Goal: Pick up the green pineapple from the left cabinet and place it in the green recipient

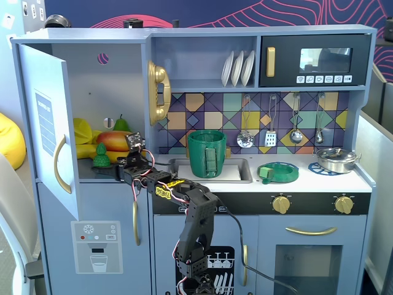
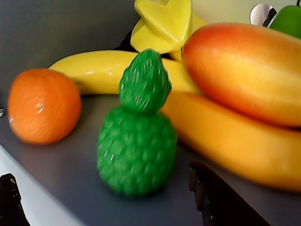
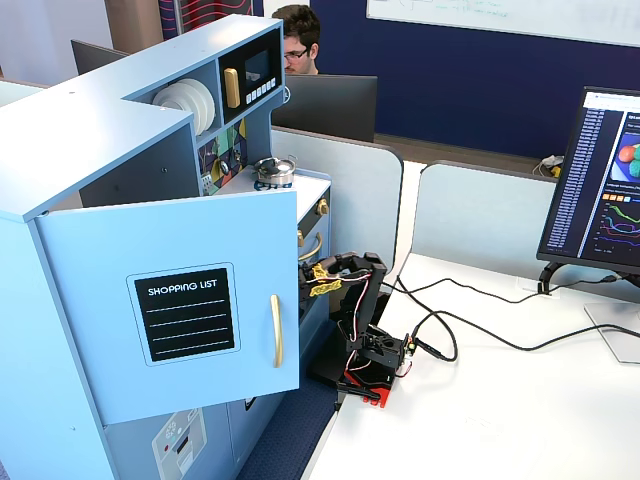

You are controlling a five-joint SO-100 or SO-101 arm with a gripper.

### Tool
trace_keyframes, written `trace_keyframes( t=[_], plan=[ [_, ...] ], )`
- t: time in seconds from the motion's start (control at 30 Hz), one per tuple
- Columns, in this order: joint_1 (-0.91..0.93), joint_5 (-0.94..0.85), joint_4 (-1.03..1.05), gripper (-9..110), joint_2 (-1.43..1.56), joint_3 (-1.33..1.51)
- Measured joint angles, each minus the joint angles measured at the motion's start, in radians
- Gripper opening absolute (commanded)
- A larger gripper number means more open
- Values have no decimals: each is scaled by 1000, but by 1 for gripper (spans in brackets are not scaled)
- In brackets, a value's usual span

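On the left side of a fixed view stands the pale blue-grey toy-kitchen left cabinet [image 1: 92, 92], its door [image 1: 52, 132] with a curved gold handle swung open toward the camera; in another fixed view that door [image 3: 180, 300] carries a black "SHOPPING LIST" label. To the right, in the sink area of the kitchen counter, sits the tall dark green plastic recipient [image 1: 207, 153] with a ribbed rim and vertical strap handle, well apart from the cabinet. The black robot arm [image 1: 196, 215] rises from below the counter and reaches left into the open compartment. Its tool [image 1: 123, 165] sits at the shelf's near edge, just right of the small bright green bumpy toy pineapple [image 1: 101, 156]. In the wrist view the pineapple [image 2: 137, 141] stands upright on the grey shelf, free of the tool, whose two dark fingertips [image 2: 221, 197] are spread wide at either side of it in the near foreground. Behind it lie yellow bananas [image 2: 99, 66], a large orange-red mango [image 2: 240, 70], and at left a small round orange [image 2: 43, 106].
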Motion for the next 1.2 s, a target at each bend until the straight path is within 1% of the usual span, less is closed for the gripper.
trace_keyframes(
  t=[0.4, 1.2],
  plan=[
    [15, 2, -15, 41, -213, -183],
    [15, 6, 26, 37, -391, -376]
  ],
)
